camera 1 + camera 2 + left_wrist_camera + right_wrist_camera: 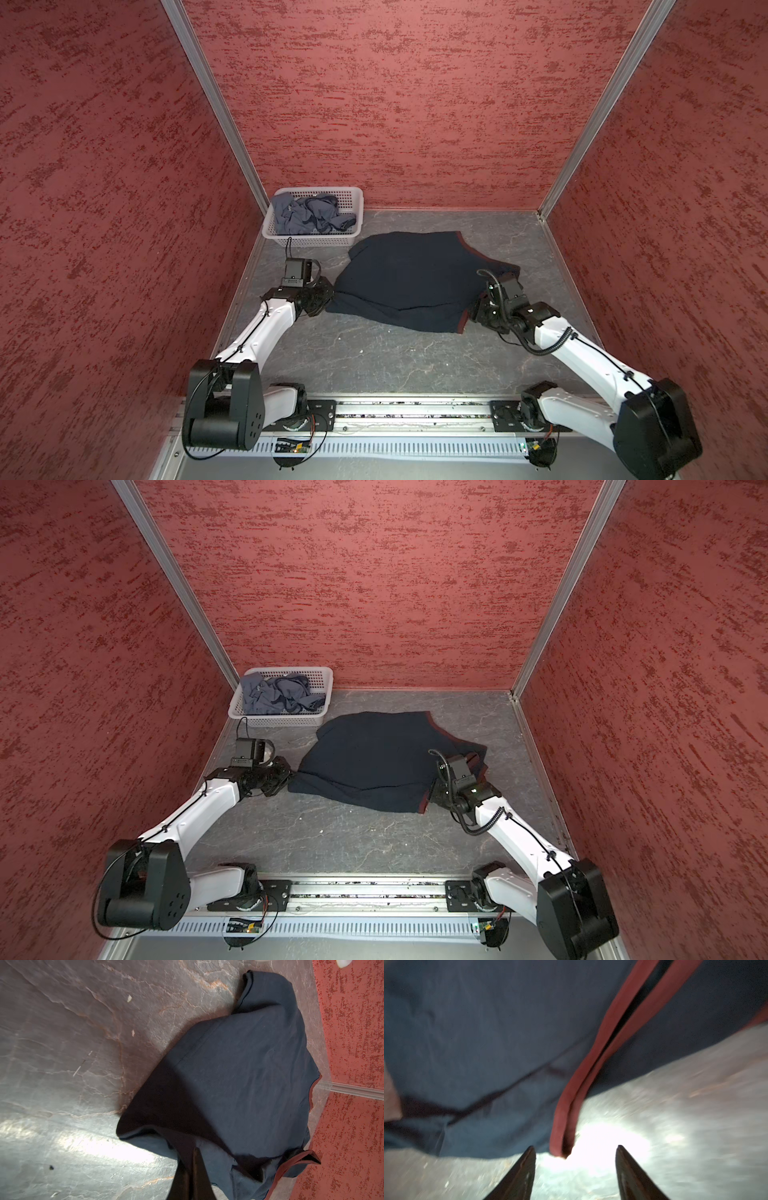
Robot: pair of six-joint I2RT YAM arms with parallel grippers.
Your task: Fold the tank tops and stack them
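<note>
The dark navy tank top [407, 278] [370, 758] with maroon trim lies spread and partly folded on the grey floor. My left gripper [328, 297] [194, 1150] is shut on the navy tank top's left edge, and the cloth [239, 1084] bunches up at its tips. My right gripper [473, 311] [575, 1147] stands open at the top's right near corner. The maroon trim [564, 1147] ends just ahead of its tips, between them and untouched. The slate grey-blue tank top [307, 214] [274, 696] lies crumpled in the basket.
A white perforated basket [311, 240] [278, 720] stands in the back left corner, just behind the left wrist. Red textured walls [415, 104] enclose the floor on three sides. The arm rail [415, 409] runs along the front edge.
</note>
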